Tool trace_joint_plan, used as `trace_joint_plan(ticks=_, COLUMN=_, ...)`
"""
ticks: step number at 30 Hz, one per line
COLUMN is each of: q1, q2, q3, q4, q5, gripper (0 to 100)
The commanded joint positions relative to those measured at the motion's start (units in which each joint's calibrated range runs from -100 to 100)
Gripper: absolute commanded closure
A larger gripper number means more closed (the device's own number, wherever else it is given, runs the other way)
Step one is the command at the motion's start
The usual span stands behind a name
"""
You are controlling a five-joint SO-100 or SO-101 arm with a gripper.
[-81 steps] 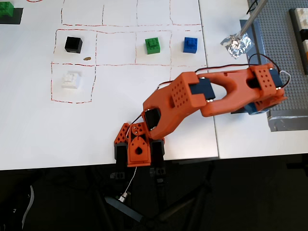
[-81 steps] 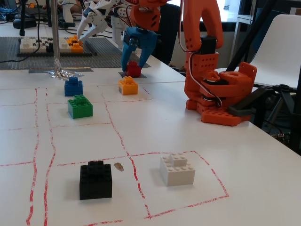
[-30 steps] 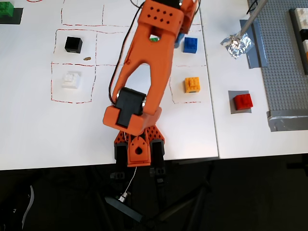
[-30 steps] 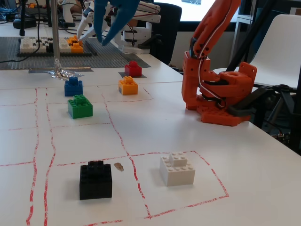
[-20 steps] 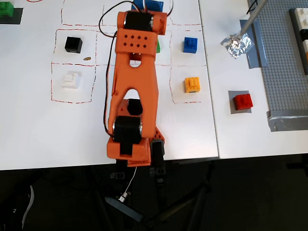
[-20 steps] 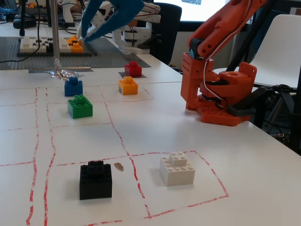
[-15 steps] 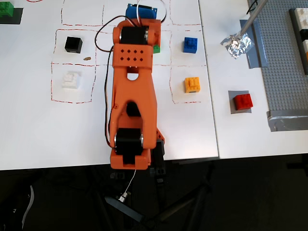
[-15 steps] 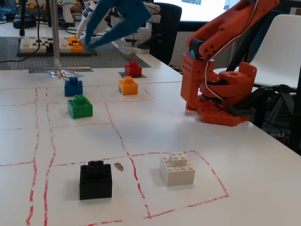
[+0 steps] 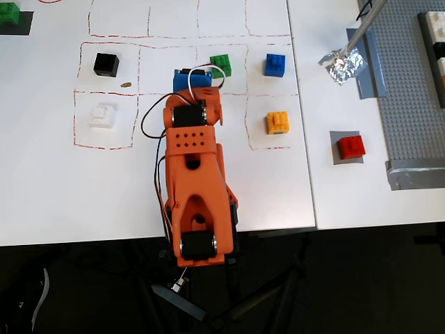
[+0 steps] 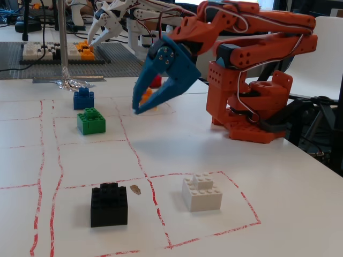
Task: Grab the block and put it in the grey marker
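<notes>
The red block [image 9: 351, 147] sits on the grey marker [image 9: 336, 137], a flat grey square at the right of the white table in the overhead view. In the fixed view only a sliver of the block [image 10: 156, 82] shows behind the gripper, and the marker is hidden. My blue gripper [image 10: 143, 107] is closed and empty. It hovers above the table with its tips pointing down. In the overhead view the gripper [image 9: 188, 80] is mostly under the orange arm, far left of the block.
Green [image 9: 220, 65], blue [image 9: 275, 65], orange [image 9: 277, 122], black [image 9: 106, 64] and white [image 9: 102, 115] bricks lie in red dashed squares. A foil-footed pole [image 9: 342, 64] and the grey studded baseplate [image 9: 417, 90] stand at the right.
</notes>
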Motion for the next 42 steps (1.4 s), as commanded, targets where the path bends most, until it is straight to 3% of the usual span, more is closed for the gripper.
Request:
trace_joint_plan(ticks=1, q1=-0.80, q2=-3.57, q3=0.75, q4=0.67, q5=-0.73, gripper=100)
trace_joint_plan(ticks=19, q1=0.25, q2=-17.27, q3=10.55, q4=4.75, q5=-0.63, gripper=100)
trace_joint_plan(ticks=42, q1=0.52, q2=-17.36, q3=11.18, q4=3.28, q5=-0.10, gripper=100)
